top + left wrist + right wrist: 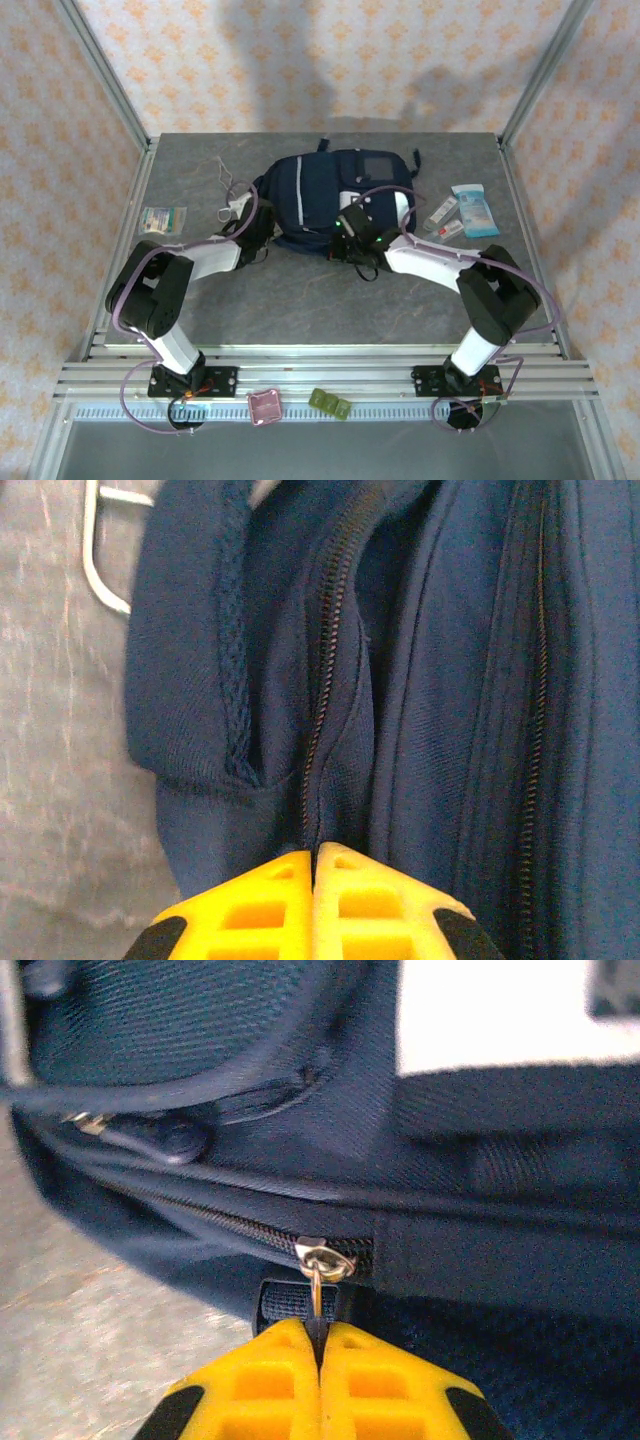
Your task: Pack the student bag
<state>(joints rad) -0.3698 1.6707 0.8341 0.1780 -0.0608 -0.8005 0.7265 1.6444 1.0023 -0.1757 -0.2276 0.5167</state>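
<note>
Here, on a grey table (300, 290) walled in patterned paper, two arms work at a navy student bag (310, 190) lying at centre toward the far edge, with its pale front patch facing up. At far left lies a small flat packet (163, 218), and just beyond it a loose white cord (225, 182) runs toward the bag's left side. The left gripper (313, 858) is at that side, its yellow jaws pressed together where a zipper seam (325, 680) runs down into them. What lies between the tips is hidden. The right gripper (322, 1332) sits at the bag's near edge, its jaws shut on the brass zipper pull (320, 1265) that hangs from the slider of a closed zipper. Right of the bag lie two small tubes (441, 213) and a blue-and-white pack (475, 210). On the near rail between the arm bases rest a pink item (266, 407) and a green item (330, 403).
</note>
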